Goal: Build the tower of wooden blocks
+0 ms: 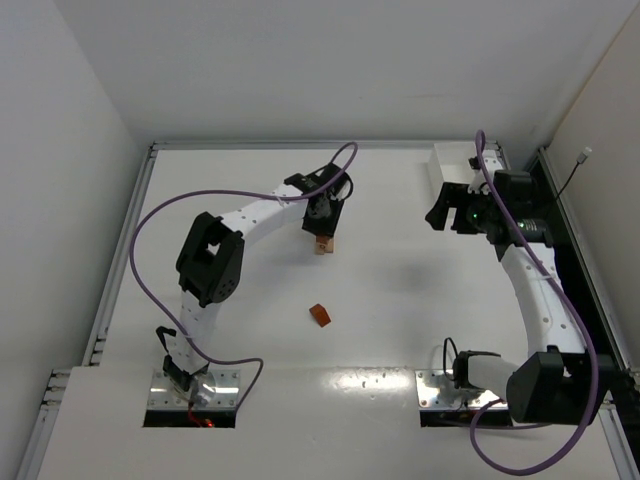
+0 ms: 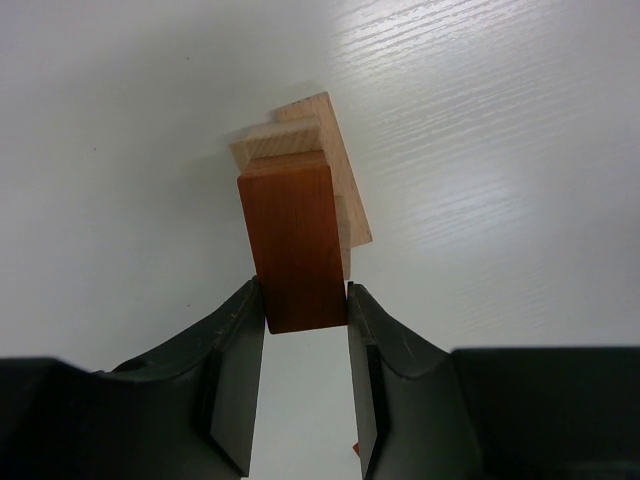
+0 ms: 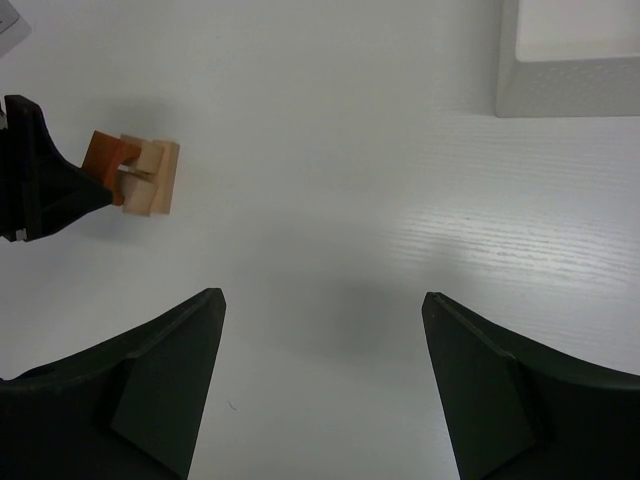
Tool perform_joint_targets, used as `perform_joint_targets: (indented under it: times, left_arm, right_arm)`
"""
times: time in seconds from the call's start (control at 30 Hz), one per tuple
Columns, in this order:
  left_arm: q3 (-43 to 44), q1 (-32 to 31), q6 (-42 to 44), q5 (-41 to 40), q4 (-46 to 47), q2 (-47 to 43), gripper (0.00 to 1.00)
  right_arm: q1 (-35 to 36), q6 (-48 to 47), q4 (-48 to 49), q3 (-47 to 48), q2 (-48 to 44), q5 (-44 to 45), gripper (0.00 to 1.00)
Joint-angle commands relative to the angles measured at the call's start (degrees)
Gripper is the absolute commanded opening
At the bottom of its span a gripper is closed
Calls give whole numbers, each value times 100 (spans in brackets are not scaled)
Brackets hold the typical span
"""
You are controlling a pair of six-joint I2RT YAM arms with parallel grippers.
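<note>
Orange block (image 2: 297,250) atop tan stack (image 2: 300,135): left jaws clamp it; right jaws gape empty.

Right gripper (image 3: 322,296), fingers spread wide above the white bench (image 3: 350,180). At left, the wood block tower (image 3: 150,178): tan blocks, with an orange piece (image 3: 105,152) met by the dark left gripper (image 3: 85,188). Upper right, a white tray (image 3: 570,80).

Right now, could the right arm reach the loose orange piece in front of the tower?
Probably yes: the right tool is open and empty, bare table lies between it and the orange piece, and the left tool is clamped on the tower.
</note>
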Motion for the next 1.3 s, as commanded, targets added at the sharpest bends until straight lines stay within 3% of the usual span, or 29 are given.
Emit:
perform_joint_targets:
  times: [0.0, 0.57, 0.63, 0.93, 1.13, 1.23, 1.27]
  left_arm:
    - [241, -61, -110, -134, 52, 1, 0]
    - [241, -61, -110, -73, 105, 54, 0]
    - [241, -61, -110, -73, 105, 54, 7]
    - [136, -61, -110, -20, 105, 54, 13]
    - [136, -61, -110, 94, 158, 54, 32]
    - [83, -61, -49, 147, 158, 54, 36]
    - [83, -61, -49, 147, 158, 54, 45]
  right_arm:
    - [-32, 41, 232, -25, -84, -133, 77]
    - [-85, 94, 285, -25, -31, -238, 77]
    - [-85, 94, 337, -25, -31, -238, 77]
    - [-85, 94, 337, -25, -31, -291, 77]
    - [-85, 94, 337, -25, -31, -291, 77]
    - [-85, 94, 337, -25, -31, -291, 77]
    - [-85, 94, 337, -25, -31, -291, 77]
